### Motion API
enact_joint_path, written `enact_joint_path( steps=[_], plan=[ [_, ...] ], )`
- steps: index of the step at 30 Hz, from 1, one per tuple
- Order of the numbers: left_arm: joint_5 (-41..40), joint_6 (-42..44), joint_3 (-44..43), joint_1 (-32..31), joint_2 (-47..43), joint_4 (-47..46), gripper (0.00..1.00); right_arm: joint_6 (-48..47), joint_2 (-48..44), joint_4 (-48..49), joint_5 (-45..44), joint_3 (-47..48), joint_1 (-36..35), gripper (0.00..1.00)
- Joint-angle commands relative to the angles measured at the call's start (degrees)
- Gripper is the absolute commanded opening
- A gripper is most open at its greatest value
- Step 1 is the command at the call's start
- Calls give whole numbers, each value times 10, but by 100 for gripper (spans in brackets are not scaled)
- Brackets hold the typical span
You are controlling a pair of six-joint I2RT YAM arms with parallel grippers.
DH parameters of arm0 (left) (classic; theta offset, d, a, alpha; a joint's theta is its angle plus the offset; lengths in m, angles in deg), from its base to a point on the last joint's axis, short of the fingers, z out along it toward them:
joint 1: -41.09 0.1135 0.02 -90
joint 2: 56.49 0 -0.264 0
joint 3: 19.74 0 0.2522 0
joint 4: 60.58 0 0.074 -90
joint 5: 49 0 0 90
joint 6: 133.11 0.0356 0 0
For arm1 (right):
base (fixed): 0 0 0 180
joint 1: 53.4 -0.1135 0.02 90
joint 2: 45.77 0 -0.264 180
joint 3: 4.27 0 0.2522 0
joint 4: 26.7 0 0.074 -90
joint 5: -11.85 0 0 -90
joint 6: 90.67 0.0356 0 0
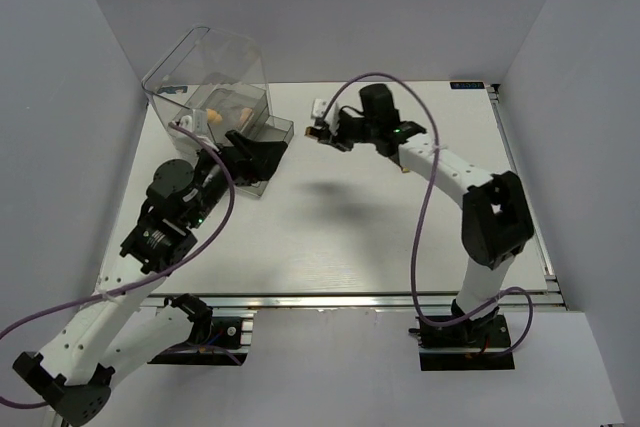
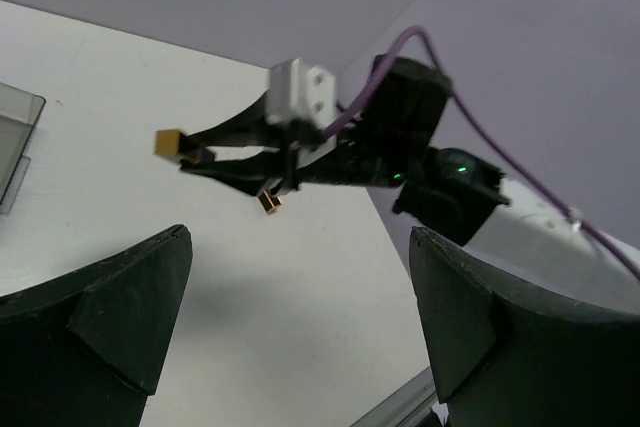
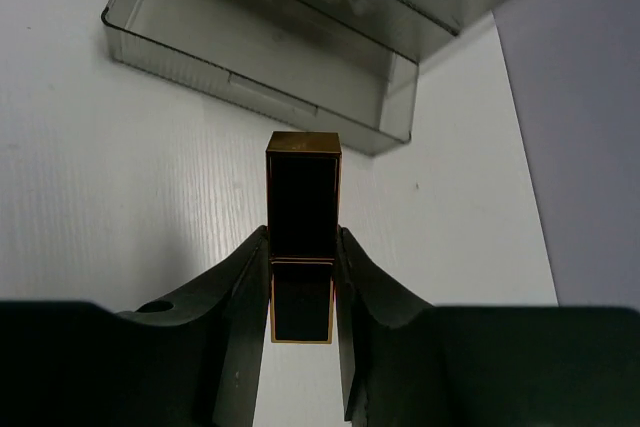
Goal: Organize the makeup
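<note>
A short black-and-gold lipstick tube [image 3: 303, 209] sits clamped between the fingers of my right gripper [image 3: 303, 252]; it is lifted off the table and its gold end points at the open drawer [image 3: 250, 57]. From overhead, that gripper [image 1: 322, 133] hangs just right of the clear drawer box [image 1: 205, 72]. Tan sponges [image 1: 230, 107] show through the box wall. In the left wrist view the held lipstick [image 2: 172, 142] is seen from the side. My left gripper [image 2: 300, 252] is open and holds nothing; it is high above the table.
The pulled-out drawer [image 1: 268, 137] sticks out from the box toward the table's middle. A corner of it shows in the left wrist view [image 2: 18, 137]. White walls close in the table at the back and both sides. The right arm's purple cable [image 1: 425, 207] loops over the table.
</note>
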Motion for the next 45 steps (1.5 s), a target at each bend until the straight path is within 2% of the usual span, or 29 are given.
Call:
enact_joint_path(
  steps=[1,4,8,10,14,17,21,24,25,28,31,34,39,42,43,44,45],
  plan=[
    [-42,14,-24,-3,-40,30,98,-78,73,90,6,35,-20,3],
    [-72,8,-28,-3,-76,38,98,-120,134,126,-18,81,-45,3],
    [-99,6,-44,-2,-94,65,98,-253,167,257,-34,45,-86,3],
    [-101,6,-49,-2,-94,77,98,-287,178,315,-44,37,-107,1],
    [-104,2,-47,-2,-93,84,98,-326,214,364,-64,57,-130,0],
    [-103,-5,-38,-2,-95,77,98,-341,229,367,-73,71,-141,0],
    [-101,-13,-21,-2,-98,68,98,-364,246,375,-84,68,-152,13],
    [-100,-13,-22,-2,-93,70,98,-372,258,384,-98,66,-158,34],
    [-99,-13,-21,-3,-93,70,98,-372,261,388,-102,65,-160,45],
    [-98,-14,-18,-3,-93,69,98,-374,271,394,-112,67,-161,62],
    [-95,-17,-13,-3,-93,63,98,-367,272,400,-119,70,-161,71],
    [-93,-20,-9,-2,-91,54,98,-350,264,399,-122,69,-160,72],
    [-81,-20,-14,-3,-75,44,98,-315,231,430,-141,35,-159,72],
    [-55,-21,-20,-3,-48,33,92,-218,173,445,-188,0,-139,58],
    [-32,-22,-21,-3,-36,27,86,-141,137,443,-206,-9,-131,41],
    [-17,-22,-21,-3,-22,21,76,-100,117,408,-224,-17,-122,31],
    [-3,-24,-23,-2,11,13,51,-58,100,364,-239,-16,-108,19]
  ],
)
